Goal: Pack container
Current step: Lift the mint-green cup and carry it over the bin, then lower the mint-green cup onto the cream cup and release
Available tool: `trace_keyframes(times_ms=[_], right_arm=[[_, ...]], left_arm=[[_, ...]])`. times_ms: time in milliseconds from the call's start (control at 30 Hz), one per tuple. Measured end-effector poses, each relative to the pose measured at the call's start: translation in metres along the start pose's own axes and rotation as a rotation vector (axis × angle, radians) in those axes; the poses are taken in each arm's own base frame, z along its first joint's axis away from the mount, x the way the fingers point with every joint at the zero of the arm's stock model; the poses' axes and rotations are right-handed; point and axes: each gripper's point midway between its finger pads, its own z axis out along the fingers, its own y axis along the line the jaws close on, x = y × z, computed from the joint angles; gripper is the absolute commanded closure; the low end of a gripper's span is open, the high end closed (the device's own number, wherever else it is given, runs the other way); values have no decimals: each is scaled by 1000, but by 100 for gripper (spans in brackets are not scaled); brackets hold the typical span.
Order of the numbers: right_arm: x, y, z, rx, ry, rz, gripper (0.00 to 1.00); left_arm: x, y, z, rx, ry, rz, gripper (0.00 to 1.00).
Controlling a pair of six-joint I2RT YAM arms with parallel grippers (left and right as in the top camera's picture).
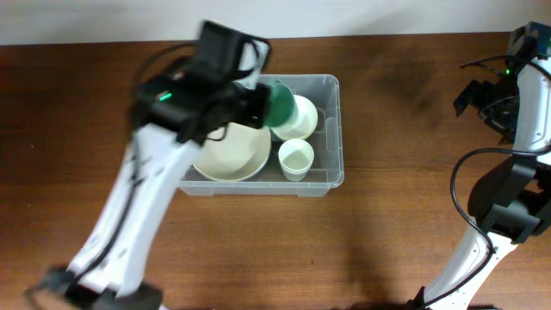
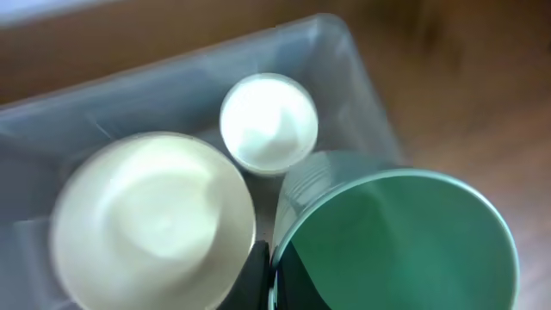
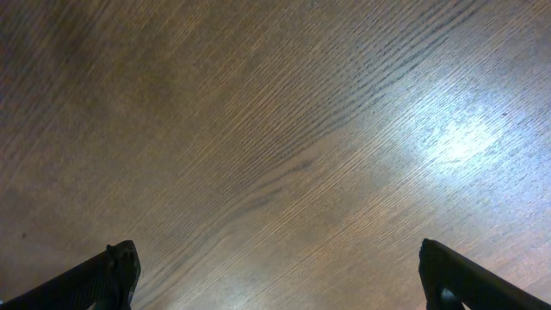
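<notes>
The clear plastic container (image 1: 331,129) sits at the table's middle back. It holds a wide cream bowl (image 1: 232,155), a small white cup (image 1: 295,159) and a pale bowl (image 1: 306,116) at the back right. My left gripper (image 1: 258,102) is shut on the rim of a green cup (image 1: 281,105), held over the container's back part. In the left wrist view the green cup (image 2: 405,241) fills the lower right, with the cream bowl (image 2: 151,224), the white cup (image 2: 269,122) and the container wall (image 2: 362,69) below. My right gripper (image 3: 280,275) is open and empty over bare wood.
The right arm (image 1: 525,95) stands folded at the far right edge. The brown wooden table (image 1: 405,241) surrounds the container. A white wall runs along the back edge.
</notes>
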Motion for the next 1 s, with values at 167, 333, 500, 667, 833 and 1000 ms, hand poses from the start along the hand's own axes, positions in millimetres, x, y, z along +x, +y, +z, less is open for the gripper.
trace_keyframes(times_ms=[167, 333, 500, 667, 833, 1000], right_arm=[[0, 0, 0, 0, 1, 0, 1], [0, 0, 0, 0, 0, -1, 1], [0, 0, 0, 0, 0, 0, 1], [0, 0, 0, 0, 0, -1, 1], [0, 0, 0, 0, 0, 0, 1], [0, 0, 0, 0, 0, 0, 1]], left_arm=[[29, -3, 70, -5, 187, 34, 99], [48, -1, 101, -12, 283, 39, 99], [51, -2, 101, -4, 300, 50, 99], [55, -10, 100, 46, 315, 71, 99], [59, -21, 98, 108, 330, 98, 99], [63, -26, 98, 129, 343, 115, 99]])
